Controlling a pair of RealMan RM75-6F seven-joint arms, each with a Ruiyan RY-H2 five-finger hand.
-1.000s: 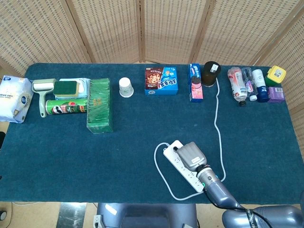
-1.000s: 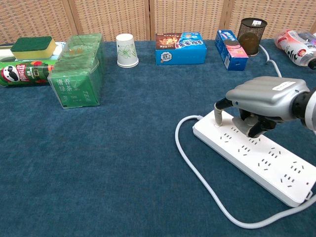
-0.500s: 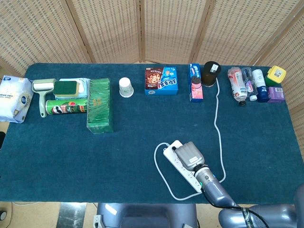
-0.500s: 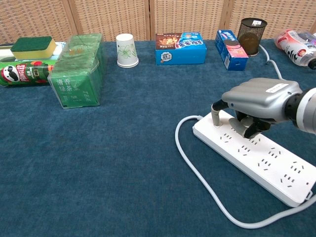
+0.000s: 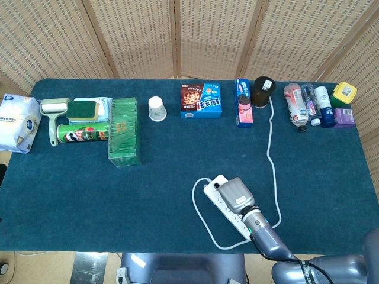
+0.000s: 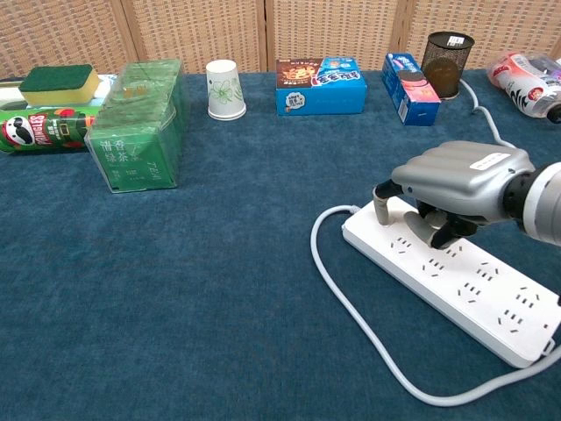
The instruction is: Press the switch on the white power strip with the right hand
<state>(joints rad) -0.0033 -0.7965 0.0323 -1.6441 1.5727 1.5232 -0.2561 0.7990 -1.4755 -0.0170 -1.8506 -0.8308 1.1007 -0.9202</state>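
Note:
The white power strip [image 6: 478, 294] lies diagonally on the blue cloth at the front right, and it also shows in the head view [image 5: 242, 227]. My right hand [image 6: 458, 173] hovers over its cable end with the fingers curled under. One fingertip [image 6: 382, 205] points down and touches the strip's top near that end. From above, the right hand [image 5: 235, 194] covers the strip's upper half. The switch is hidden beneath the hand. The hand holds nothing. My left hand is in neither view.
The strip's white cable [image 6: 337, 281] loops to the left of it and runs back to the mesh pen holder [image 6: 446, 63]. Along the back stand a paper cup [image 6: 225, 89], a blue snack box [image 6: 321, 86], a blue carton [image 6: 409, 76], bottles [image 5: 302, 104] and a green pack [image 6: 140, 123].
My right hand has shifted slightly left along the strip towards its cable end and sunk a little, with its fingertip staying on the strip. Nothing else moved.

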